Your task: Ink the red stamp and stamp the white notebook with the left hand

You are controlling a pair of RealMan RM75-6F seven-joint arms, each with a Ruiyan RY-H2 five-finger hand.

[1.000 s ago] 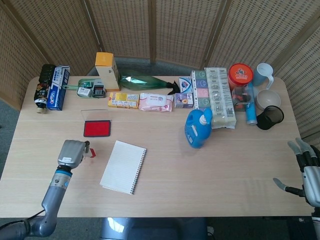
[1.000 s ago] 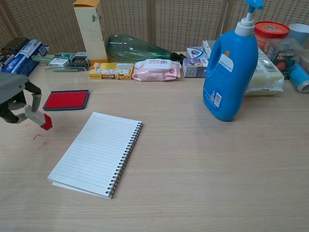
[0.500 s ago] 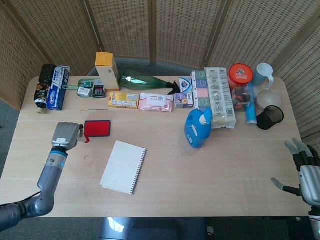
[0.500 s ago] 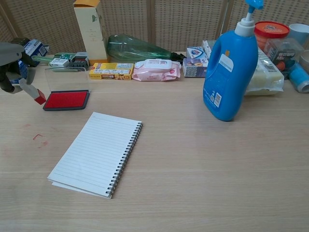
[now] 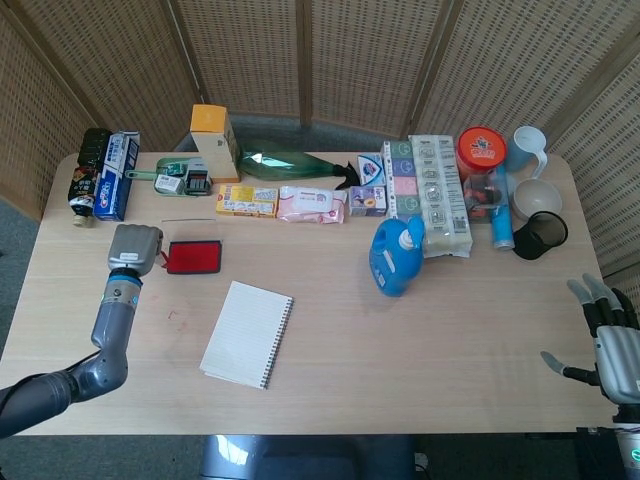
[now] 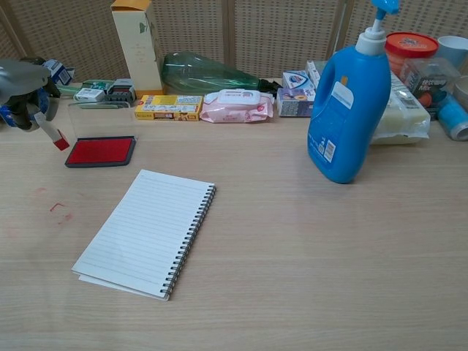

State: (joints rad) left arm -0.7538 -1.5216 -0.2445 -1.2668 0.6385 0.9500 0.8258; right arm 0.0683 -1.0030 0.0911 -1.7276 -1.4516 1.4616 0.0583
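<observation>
My left hand (image 5: 133, 249) (image 6: 23, 80) grips the red stamp (image 6: 56, 137), its red face pointing down and to the right, just off the left edge of the open red ink pad (image 5: 195, 257) (image 6: 101, 151). In the head view the hand hides most of the stamp. The white spiral notebook (image 5: 247, 333) (image 6: 145, 230) lies open to the right and nearer the table's front edge. Small red marks (image 6: 56, 208) dot the wood to its left. My right hand (image 5: 606, 342) hangs open at the table's front right corner, fingers spread.
A blue detergent bottle (image 5: 396, 256) (image 6: 349, 104) stands mid-table. Along the back: a yellow-topped carton (image 5: 214, 141), a green bottle (image 5: 290, 163), small boxes, pink wipes (image 5: 312, 203), a white plastic-wrapped pack, a red-lidded jar (image 5: 481, 150), cups (image 5: 540, 235). A blue box (image 5: 116, 175) sits behind my left hand.
My left hand has carried the stamp from the table left of the notebook back to the ink pad's left edge. The right hand has hardly moved.
</observation>
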